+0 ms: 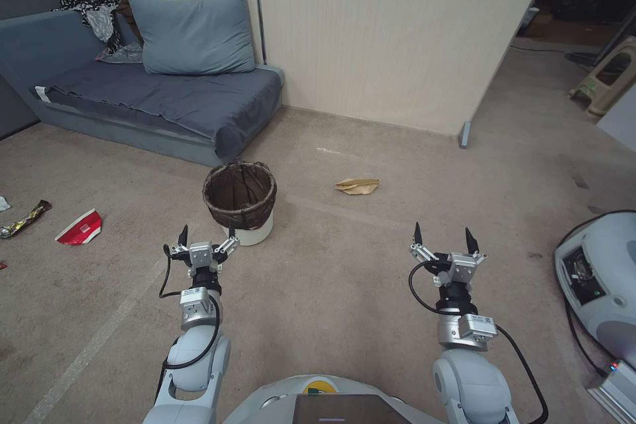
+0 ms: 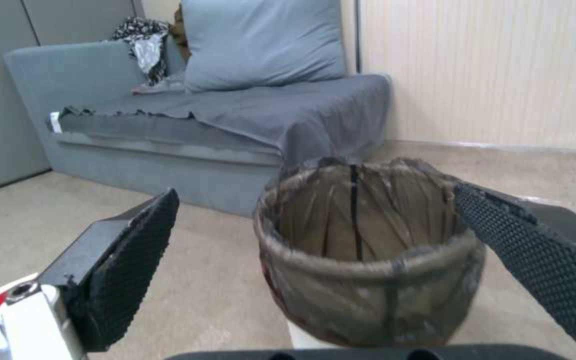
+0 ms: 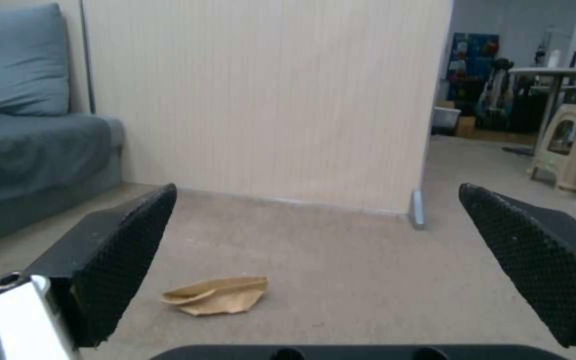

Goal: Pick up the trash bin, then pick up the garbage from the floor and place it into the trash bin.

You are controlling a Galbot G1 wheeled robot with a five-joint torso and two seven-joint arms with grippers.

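The trash bin (image 1: 240,202), white with a dark brown liner over its rim, stands upright on the carpet in front of the sofa. My left gripper (image 1: 207,236) is open just short of the trash bin (image 2: 368,260), its fingers (image 2: 131,260) apart and touching nothing. Farther right, my right gripper (image 1: 445,234) is also open and holds nothing. Garbage lies on the floor: a tan paper (image 1: 358,185) to the right of the bin, which the right wrist view shows as tan paper (image 3: 218,296) ahead. A red-and-white cup (image 1: 81,227) and a gold wrapper (image 1: 23,218) lie far left.
A grey sofa (image 1: 159,99) with a blue pillow (image 1: 189,33) stands behind the bin. A beige partition wall (image 1: 397,33) ends at a metal foot (image 1: 465,134). A white machine (image 1: 599,271) with cables sits at the right, and a stool (image 1: 606,83) stands beyond the wall.
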